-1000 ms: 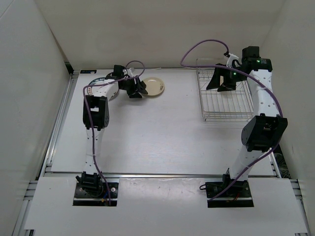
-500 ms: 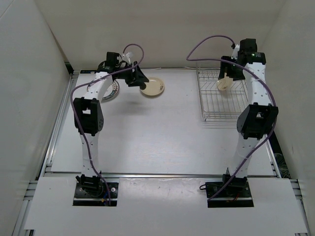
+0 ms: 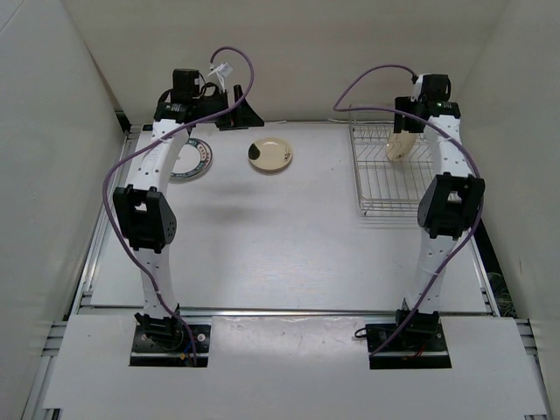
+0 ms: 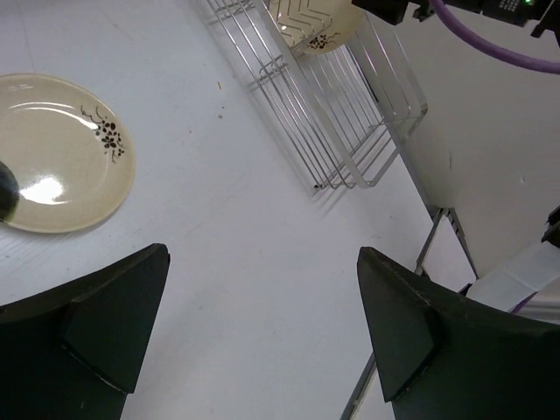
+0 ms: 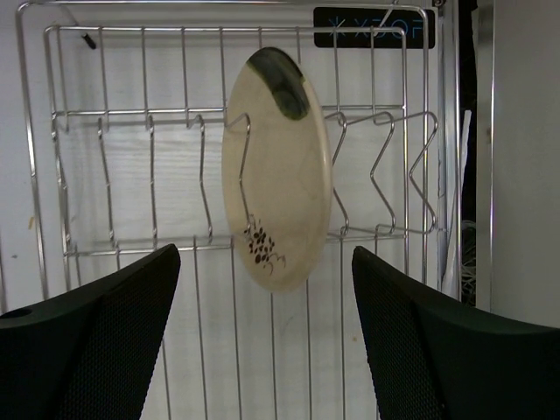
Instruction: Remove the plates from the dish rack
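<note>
A cream plate with a dark patch point(image 5: 278, 175) stands on edge in the wire dish rack point(image 3: 398, 188); it also shows in the top view point(image 3: 399, 144) and the left wrist view point(image 4: 313, 19). My right gripper point(image 5: 262, 262) is open and empty, raised above this plate. A second cream plate point(image 3: 269, 155) lies flat on the table, also in the left wrist view point(image 4: 61, 153). A white plate with a dark patterned rim point(image 3: 194, 160) lies flat at the far left. My left gripper point(image 3: 240, 115) is open and empty, raised behind the flat plates.
The rack point(image 4: 341, 114) stands at the far right of the white table point(image 3: 280, 236). White walls enclose the table on three sides. A metal rail point(image 3: 105, 210) runs along the left edge.
My left gripper has let go of the cream plate on the table and risen back toward the rear wall. My right gripper has moved down and sideways above the rack, leaving the standing plate in view.
</note>
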